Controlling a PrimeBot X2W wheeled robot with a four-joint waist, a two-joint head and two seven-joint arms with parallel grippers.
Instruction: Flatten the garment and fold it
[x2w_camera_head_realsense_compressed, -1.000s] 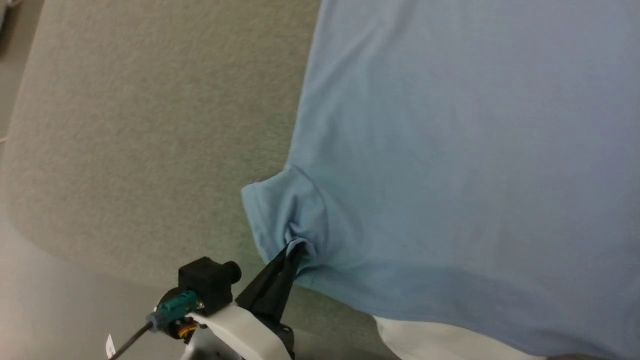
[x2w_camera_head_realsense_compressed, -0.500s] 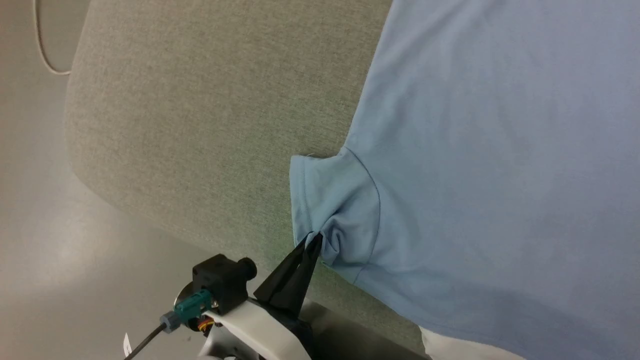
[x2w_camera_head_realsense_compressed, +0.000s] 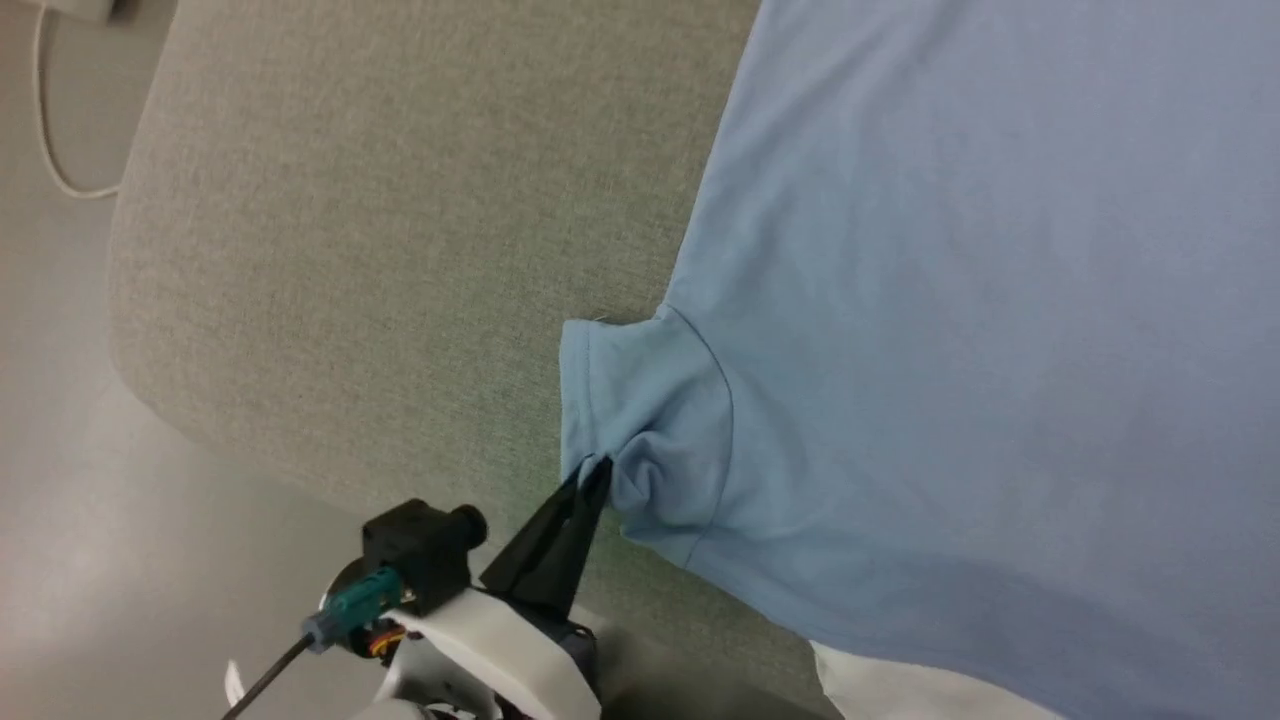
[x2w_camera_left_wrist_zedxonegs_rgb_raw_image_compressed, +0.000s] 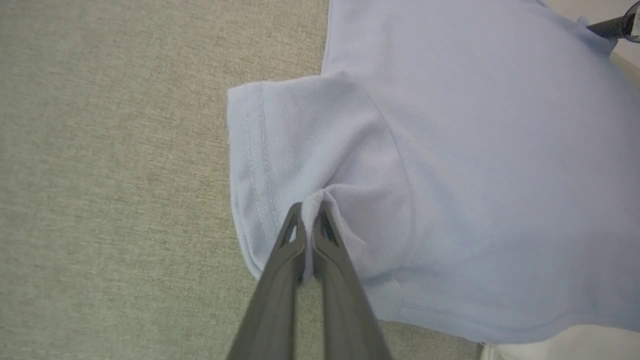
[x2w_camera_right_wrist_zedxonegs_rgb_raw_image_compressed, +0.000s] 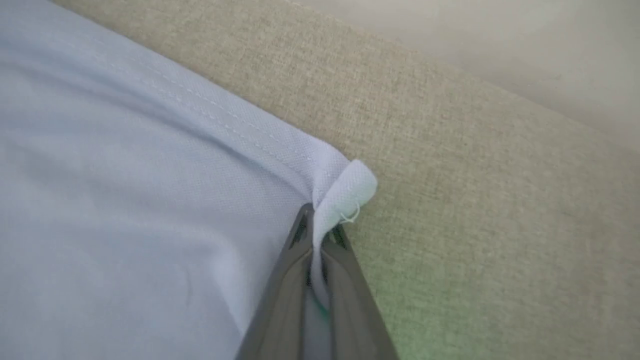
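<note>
Grey-beige woven cloth covers the rounded work surface (x2w_camera_head_realsense_compressed: 350, 250). Pale smooth floor (x2w_camera_head_realsense_compressed: 60, 520) lies beyond its curved edge, and a thin white cable (x2w_camera_head_realsense_compressed: 45, 150) runs over that floor at the head view's upper left.

The left gripper (x2w_camera_left_wrist_zedxonegs_rgb_raw_image_compressed: 310, 212) has its two long dark fingers pressed together on a raised pleat of cloth, with only that fold between the tips. The pleat belongs to the short sleeve (x2w_camera_left_wrist_zedxonegs_rgb_raw_image_compressed: 300, 140) of the light blue knit polo shirt (x2w_camera_left_wrist_zedxonegs_rgb_raw_image_compressed: 475, 150), and the fabric puckers into soft creases around the pinch. The sleeve's stitched cuff runs just left of the fingers in the left wrist view. Inward from there, the sleeve joins the shirt's body at a curved seam. The body is spread flat and nearly smooth across the surface, taking up the right of the head view. A strip of white cloth (x2w_camera_head_realsense_compressed: 900, 690) shows at the shirt's near edge.

The right gripper (x2w_camera_right_wrist_zedxonegs_rgb_raw_image_compressed: 320, 225) is likewise closed. Its fingertips clamp a stitched hem corner (x2w_camera_right_wrist_zedxonegs_rgb_raw_image_compressed: 350, 185) of the same shirt, which curls up into a small roll above the tips with a loose thread beside it. Bare woven surface lies just to the right of that corner.

On the left wrist, a black block with a teal plug (x2w_camera_head_realsense_compressed: 420, 560) sits beside the fingers.
</note>
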